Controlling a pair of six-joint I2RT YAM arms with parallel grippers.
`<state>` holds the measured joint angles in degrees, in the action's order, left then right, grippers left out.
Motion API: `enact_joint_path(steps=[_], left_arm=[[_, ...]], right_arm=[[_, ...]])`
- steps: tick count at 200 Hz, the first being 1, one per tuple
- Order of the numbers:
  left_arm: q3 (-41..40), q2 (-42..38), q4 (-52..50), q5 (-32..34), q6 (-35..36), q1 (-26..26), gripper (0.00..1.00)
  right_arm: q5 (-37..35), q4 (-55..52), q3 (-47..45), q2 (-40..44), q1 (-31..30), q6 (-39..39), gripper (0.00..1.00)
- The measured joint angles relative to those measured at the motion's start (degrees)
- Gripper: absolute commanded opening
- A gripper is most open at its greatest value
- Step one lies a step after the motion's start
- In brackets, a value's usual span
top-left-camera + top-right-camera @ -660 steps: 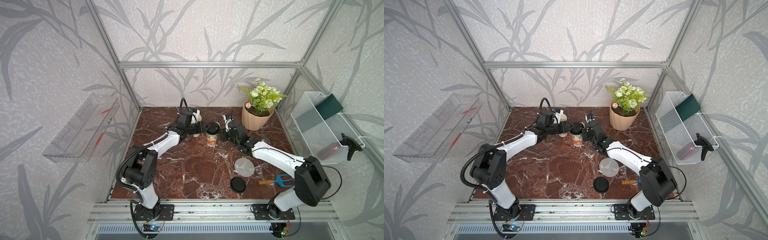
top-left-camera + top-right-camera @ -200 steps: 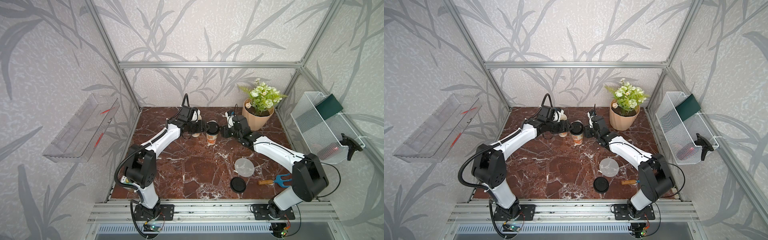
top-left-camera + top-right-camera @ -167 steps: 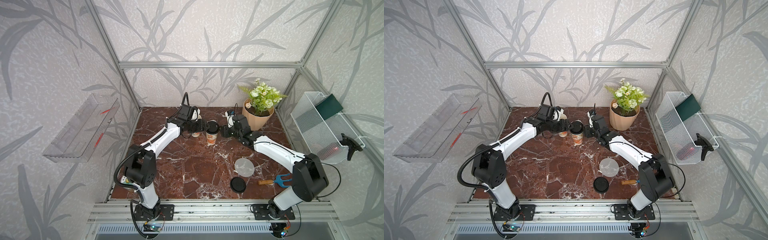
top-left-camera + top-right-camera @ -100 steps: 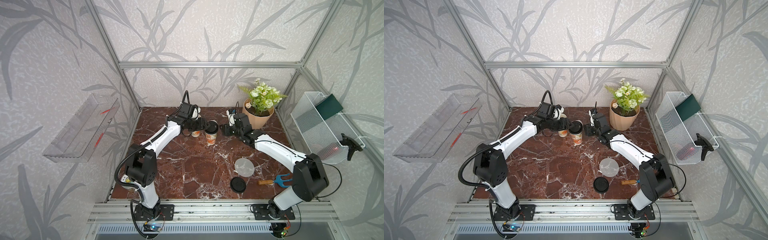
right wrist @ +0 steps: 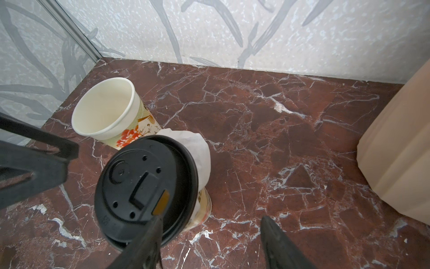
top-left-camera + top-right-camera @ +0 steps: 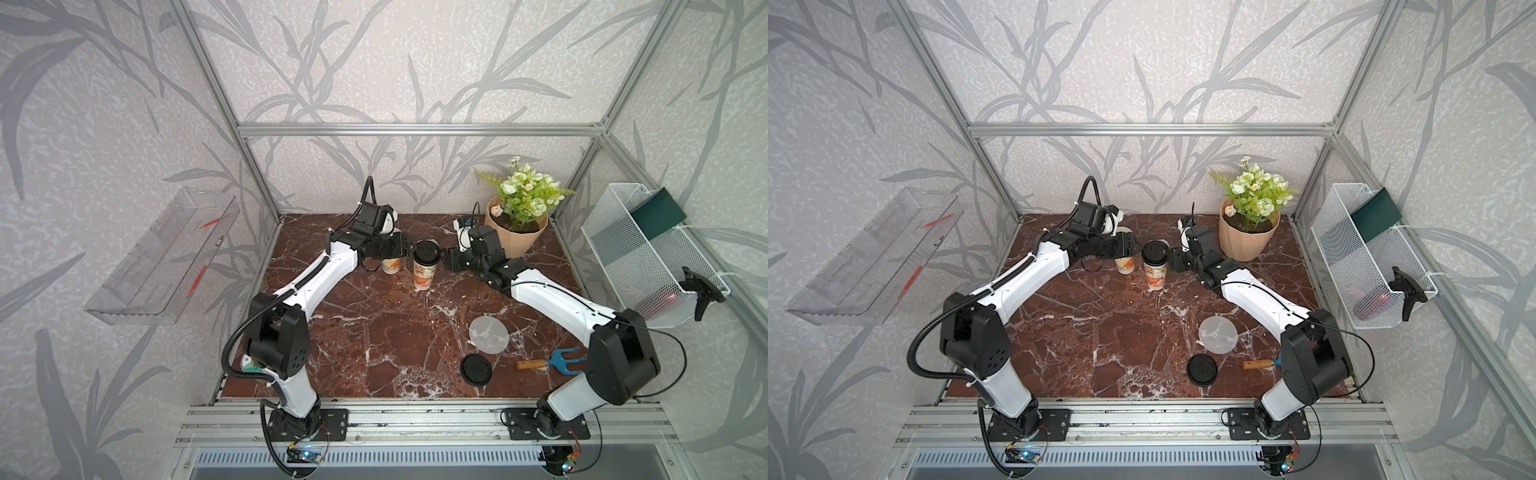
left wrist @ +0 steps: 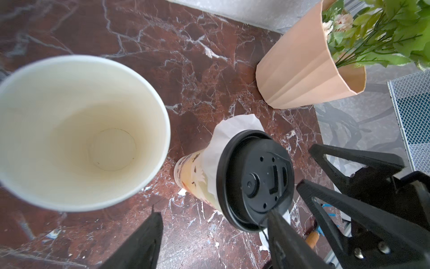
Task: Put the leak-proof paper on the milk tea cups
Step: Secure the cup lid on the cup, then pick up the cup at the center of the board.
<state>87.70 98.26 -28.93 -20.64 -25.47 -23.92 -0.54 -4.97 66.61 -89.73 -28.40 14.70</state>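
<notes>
Your two forearms have lifted higher over the table (image 6: 374, 332) since the earlier frames, while both cups have stayed put. Nearest the front edge, toward the right corner, a spare black lid (image 6: 476, 370) lies flat. A wooden-handled garden fork (image 6: 531, 364) lies just beside it toward the right edge. Just behind that lid, the loose leak-proof paper (image 6: 488, 334) lies flat on the table.

Farther back, about mid-width, the lidded milk tea cup (image 6: 424, 272) stands upright. Its fitted black lid (image 6: 427, 252) is on, and the second leak-proof paper (image 7: 235, 125) sticks out crumpled from under it on the far side.

Your right gripper (image 5: 211, 217) sits just beside this cup on the right-edge side. Its jaws are spread and hold nothing, and one finger is close against the lid's rim. Your left gripper (image 7: 214, 211) comes in from the left-edge side, jaws likewise apart and empty. It hangs above the open milk tea cup (image 6: 391, 264), which stands upright just beside the lidded one with its mouth uncovered.

At the far right corner stands the peach plant pot (image 6: 515, 241).
</notes>
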Motion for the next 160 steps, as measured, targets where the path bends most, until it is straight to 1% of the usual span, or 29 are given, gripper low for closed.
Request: enact_joint_path(steps=[27,47,68,80,93,107,118,134,160], left_arm=[[-1.84,-4.79,-0.11,4.79,1.14,0.11,0.8],[-8.02,-10.34,3.34,9.11,2.1,0.15,0.83],[-20.85,-17.94,13.31,13.53,4.26,0.24,0.9],[-30.71,-22.29,22.1,15.3,5.73,0.33,0.96],[-40.22,-25.03,31.12,16.7,7.76,0.39,0.97],[-47.69,-24.96,39.76,17.81,10.19,0.39,0.97],[-50.86,-23.67,44.15,17.88,12.31,0.39,0.99],[-52.09,-21.0,49.11,17.7,15.76,0.42,0.99],[-52.43,-16.35,60.7,17.2,20.9,0.42,1.0]], right_arm=[[0.17,0.37,-0.9,0.81,0.02,0.04,0.72],[0.37,0.44,-2.21,2.03,0.02,0.04,0.75],[0.66,0.68,-4.04,3.63,0.09,0.09,0.78],[0.7,0.85,-5.31,4.63,0.13,0.2,0.8],[0.79,0.87,-6.69,5.73,0.26,0.24,0.81],[0.85,1.01,-8.35,6.97,0.42,0.31,0.83],[0.98,1.38,-9.77,7.89,0.59,0.48,0.84],[1.16,2.19,-11.98,9.25,1.05,0.94,0.84],[1.75,2.97,-15.06,11.02,2.27,1.99,0.85]])
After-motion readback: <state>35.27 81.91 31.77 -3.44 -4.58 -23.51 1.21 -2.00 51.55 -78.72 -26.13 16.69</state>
